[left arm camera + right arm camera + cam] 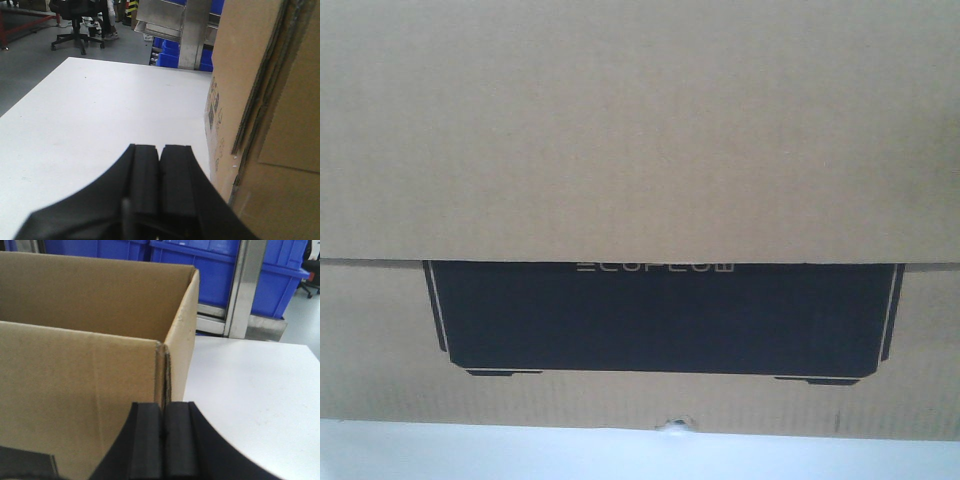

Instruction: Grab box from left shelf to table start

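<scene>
the left gripper (160, 165) is matte black, with two flat, rectangular finger pads (146, 180) rising from a broad, curved black body. the right gripper (163, 440) looks the same: twin black blocky pads (146, 440) on smoothly flared black shoulders.

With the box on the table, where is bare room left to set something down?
Left of the box, the table lies bare out to its edges, ahead of the left gripper. Right of the box, bare table runs toward the blue bins. In front, only a narrow strip shows.

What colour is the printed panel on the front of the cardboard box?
Black, with thin white lines, on the brown box; the exterior front-facing view shows the panel best.
</scene>
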`<state>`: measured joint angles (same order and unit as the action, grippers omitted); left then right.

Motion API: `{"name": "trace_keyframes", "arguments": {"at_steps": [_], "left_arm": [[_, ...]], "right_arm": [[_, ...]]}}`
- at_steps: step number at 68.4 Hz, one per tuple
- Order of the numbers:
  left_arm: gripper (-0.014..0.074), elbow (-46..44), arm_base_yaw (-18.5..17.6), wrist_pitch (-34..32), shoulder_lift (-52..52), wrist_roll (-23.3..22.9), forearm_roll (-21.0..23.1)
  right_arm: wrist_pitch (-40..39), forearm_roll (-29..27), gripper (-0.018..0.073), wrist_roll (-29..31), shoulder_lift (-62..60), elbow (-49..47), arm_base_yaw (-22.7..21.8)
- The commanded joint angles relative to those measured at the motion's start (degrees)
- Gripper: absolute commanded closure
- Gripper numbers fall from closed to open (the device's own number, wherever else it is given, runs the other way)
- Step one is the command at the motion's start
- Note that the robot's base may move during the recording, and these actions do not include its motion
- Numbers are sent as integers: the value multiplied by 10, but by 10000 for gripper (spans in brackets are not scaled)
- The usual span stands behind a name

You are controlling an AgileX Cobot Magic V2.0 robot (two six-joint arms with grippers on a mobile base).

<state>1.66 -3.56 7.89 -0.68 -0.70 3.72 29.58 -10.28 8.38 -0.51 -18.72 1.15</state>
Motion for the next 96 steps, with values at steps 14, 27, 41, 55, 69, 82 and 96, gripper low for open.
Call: {"name": "trace_keyframes", "arguments": {"at_steps": [14, 27, 41, 55, 69, 82, 96], "left_arm": [[688, -1, 0, -54, -9, 2, 5], [688, -1, 0, -54, -9, 2, 5], [688, -1, 0, -54, -8, 2, 5], [688, -1, 0, -54, -8, 2, 5], [688, -1, 0, -54, -8, 2, 5], [688, -1, 0, -54, -8, 2, 5], [688, -1, 0, -54, -8, 2, 5]], "right_arm": [[-176, 16, 501, -3, 8, 99, -2], [-244, 67, 501, -59, -8, 169, -2], [-289, 51, 501, -69, -6, 207, -2], [-289, 51, 501, -69, -6, 207, -2], [-289, 51, 501, -69, -6, 207, -2], [-289, 51, 501, -69, -6, 207, -2], [-289, 51, 501, -69, -6, 207, -2]]}}
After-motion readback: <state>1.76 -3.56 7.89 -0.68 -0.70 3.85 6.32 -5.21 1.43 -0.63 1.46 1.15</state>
